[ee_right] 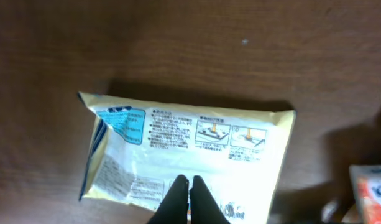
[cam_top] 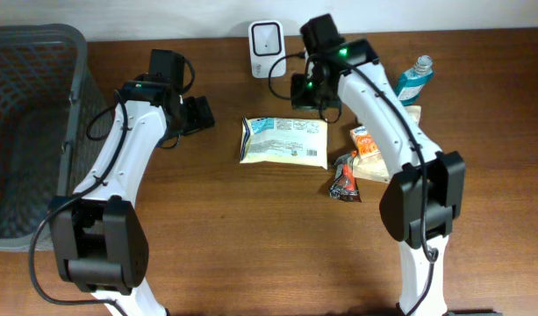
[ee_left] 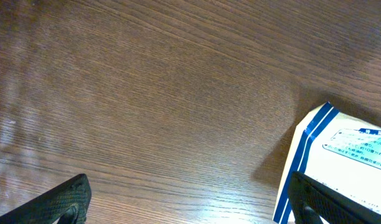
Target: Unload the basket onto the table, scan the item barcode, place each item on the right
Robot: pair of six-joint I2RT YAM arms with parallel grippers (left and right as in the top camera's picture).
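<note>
both empty: left pincer (ee_left: 196, 202) spread wide beside packet (ee_left: 345, 168), right pincer (ee_right: 190, 190) closed over it.

Overhead looks straight down on the whole table (cam_top: 251, 254); both wrist views look down closely past their jaws; all three share the packet (cam_top: 283, 140) by those jaws.

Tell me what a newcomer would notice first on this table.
The pale yellow packet lying flat at the table's centre draws the eye, with the right gripper shut just over it. Behind it, at the back edge, stands a white scanner. A grey mesh basket fills the far left corner.
</note>
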